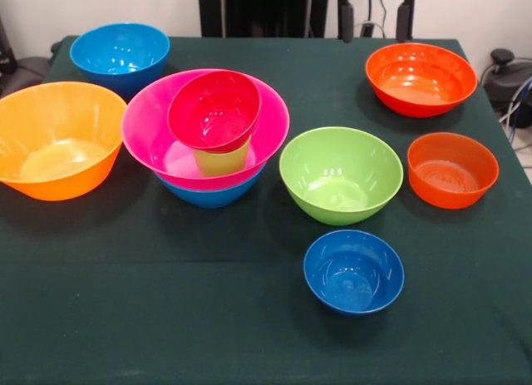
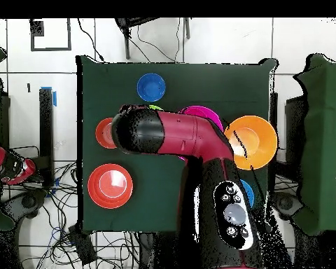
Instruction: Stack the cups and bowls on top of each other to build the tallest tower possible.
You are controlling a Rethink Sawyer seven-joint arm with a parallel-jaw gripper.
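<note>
Bowls and one cup form the tower (image 1: 208,140) at centre-left of the front view: a medium blue bowl (image 1: 212,194) on the dark green desk (image 1: 166,318), a large pink bowl (image 1: 150,131) nested in it, the lime cup (image 1: 221,160) standing inside, and a small crimson bowl (image 1: 214,111) tilted on the cup. The green bowl (image 1: 341,175) sits loose just right of the tower, well placed as my next piece. In the overhead view my arm (image 2: 171,133) lies across the middle of the desk and hides my gripper, but the front view shows it released and empty. I judge the tilted crimson bowl needs levelling first; then the green bowl should be lowered centred and gently.
</note>
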